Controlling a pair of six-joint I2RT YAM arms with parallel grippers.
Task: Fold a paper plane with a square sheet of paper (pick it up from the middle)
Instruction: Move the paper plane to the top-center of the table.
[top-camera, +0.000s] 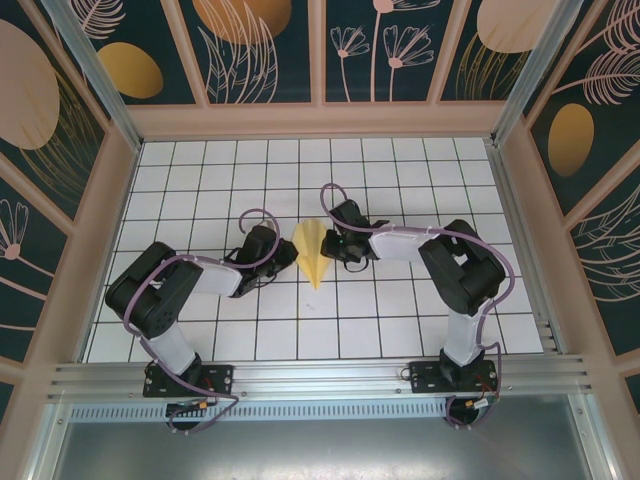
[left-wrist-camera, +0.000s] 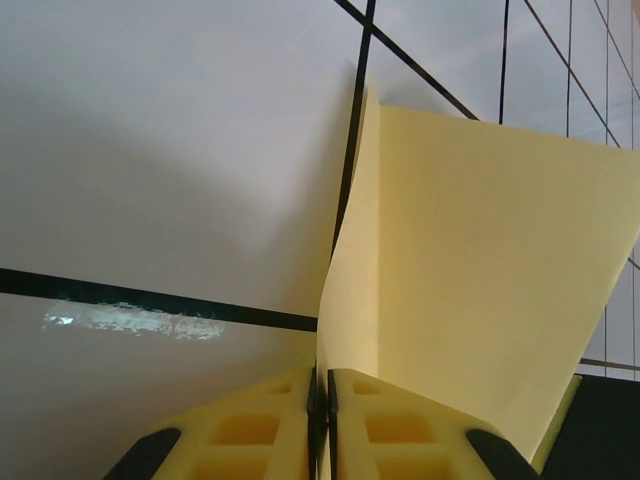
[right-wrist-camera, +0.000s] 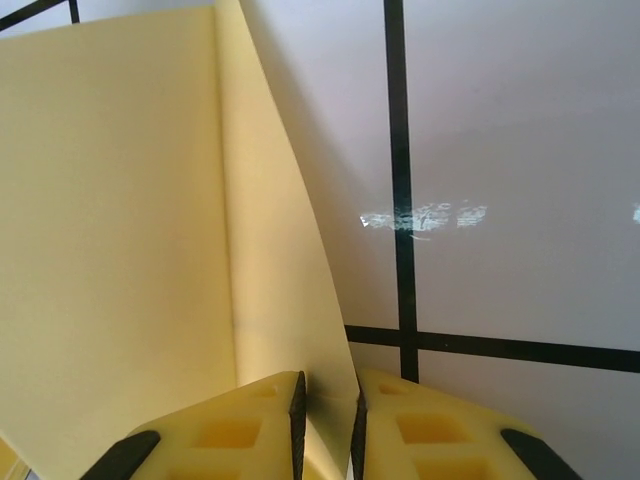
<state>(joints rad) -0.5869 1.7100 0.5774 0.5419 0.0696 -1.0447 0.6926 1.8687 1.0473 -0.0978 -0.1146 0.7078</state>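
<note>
The square sheet of paper is folded into a slim pointed dart, the yellow paper plane (top-camera: 312, 255), which lies on the white grid table between both arms. My left gripper (top-camera: 290, 252) is at its left side. In the left wrist view, a raised flap of the paper plane (left-wrist-camera: 480, 260) runs into the hairline gap of my left gripper (left-wrist-camera: 322, 378), whose jaws are pressed on the flap's edge. My right gripper (top-camera: 330, 245) is at the plane's right side. In the right wrist view, the paper plane (right-wrist-camera: 120, 220) has a flap standing loose inside the slightly parted right gripper (right-wrist-camera: 328, 385).
The white table (top-camera: 400, 330) carries black grid lines and is enclosed by beige frame walls (top-camera: 320, 120). An aluminium rail (top-camera: 320, 378) runs along the near edge by the arm bases.
</note>
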